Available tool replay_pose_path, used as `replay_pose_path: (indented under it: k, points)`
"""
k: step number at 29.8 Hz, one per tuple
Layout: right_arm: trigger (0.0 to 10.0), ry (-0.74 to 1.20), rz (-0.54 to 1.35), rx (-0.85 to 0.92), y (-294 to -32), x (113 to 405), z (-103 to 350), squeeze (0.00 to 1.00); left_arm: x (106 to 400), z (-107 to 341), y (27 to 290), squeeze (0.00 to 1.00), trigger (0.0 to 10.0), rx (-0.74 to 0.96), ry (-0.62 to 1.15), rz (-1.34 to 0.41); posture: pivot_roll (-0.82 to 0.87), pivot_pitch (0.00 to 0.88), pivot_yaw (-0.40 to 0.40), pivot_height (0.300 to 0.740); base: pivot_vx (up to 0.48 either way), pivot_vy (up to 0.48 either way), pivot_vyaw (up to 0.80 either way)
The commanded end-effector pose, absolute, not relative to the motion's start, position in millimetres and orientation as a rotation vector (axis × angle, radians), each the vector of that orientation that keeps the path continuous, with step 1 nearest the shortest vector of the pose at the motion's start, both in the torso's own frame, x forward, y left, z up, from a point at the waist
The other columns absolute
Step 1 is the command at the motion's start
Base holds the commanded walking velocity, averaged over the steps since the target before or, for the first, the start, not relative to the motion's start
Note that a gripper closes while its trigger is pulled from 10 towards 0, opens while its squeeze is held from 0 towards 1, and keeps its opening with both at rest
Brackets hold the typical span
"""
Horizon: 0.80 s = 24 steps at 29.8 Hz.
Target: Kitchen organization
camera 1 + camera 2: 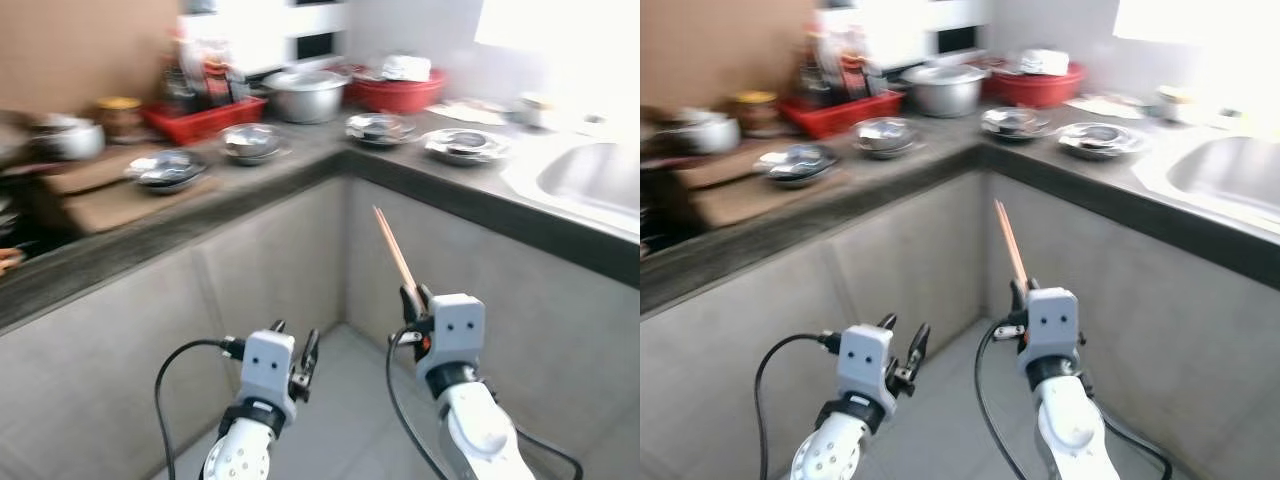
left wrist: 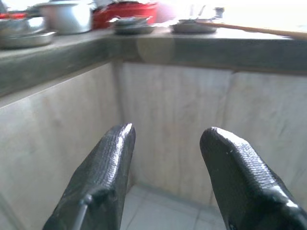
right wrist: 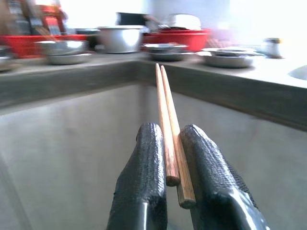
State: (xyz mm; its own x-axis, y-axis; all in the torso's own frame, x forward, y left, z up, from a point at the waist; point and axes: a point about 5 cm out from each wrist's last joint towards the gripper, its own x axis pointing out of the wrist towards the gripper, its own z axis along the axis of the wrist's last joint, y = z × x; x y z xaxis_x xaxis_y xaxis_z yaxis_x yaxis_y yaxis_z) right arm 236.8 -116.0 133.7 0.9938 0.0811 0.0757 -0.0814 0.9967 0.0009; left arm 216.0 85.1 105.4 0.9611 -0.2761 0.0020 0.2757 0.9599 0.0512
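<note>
The L-shaped worktop (image 1: pixel 300 175) fills the corner ahead of the robot, with a sink (image 1: pixel 590 175) at its right end and several steel bowls, a lidded pot (image 1: pixel 305 93), a red basin (image 1: pixel 398 92) and a red tray (image 1: pixel 205 118) standing on it. The robot holds both arms low in front of the cabinet face, below the worktop edge.

The right gripper (image 3: pixel 168 158) has its jaws pressed on a pair of wooden chopsticks (image 3: pixel 165 120), pinching them near their thick ends. The left gripper (image 2: pixel 165 158) carries nothing and its jaws stand spread apart.

The step in hand seems to be carrying the chopsticks to a place on the worktop (which place, the pictures do not tell). To do it well, the robot should keep the pinch firm, because the two sticks lie side by side and one could slip past the other. It should also lift the arm before it comes closer, so the free tips pass over the edge and do not hit the cabinet wall.

The long axis of the chopsticks runs forward and upward from the jaws, leaning a little to the left, and the thin tips point towards the corner of the worktop.
</note>
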Motion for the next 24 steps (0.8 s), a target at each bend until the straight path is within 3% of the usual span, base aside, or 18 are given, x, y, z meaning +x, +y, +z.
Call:
replay_pose_path:
  k: [1, 15, 24]
  points:
    - [10.0, -0.090, 0.078, -0.004, -117, 238, 138, 0.00, 216, 106, 84, 0.00, 10.0, 0.047, -0.008, -0.285, 0.04, 0.000, 0.019, 0.740, 0.000, 0.000, -0.80]
    - [10.0, -0.099, 0.049, -0.009, -119, 239, 141, 0.00, 218, 108, 83, 0.00, 10.0, 0.058, -0.017, -0.278, 0.03, 0.000, 0.017, 0.740, 0.000, 0.000, -0.80]
    - [10.0, -0.170, 0.008, -0.027, -127, 247, 158, 0.00, 219, 110, 83, 0.00, 10.0, 0.074, -0.036, -0.288, 0.03, 0.000, 0.021, 0.740, 0.296, 0.000, -0.80]
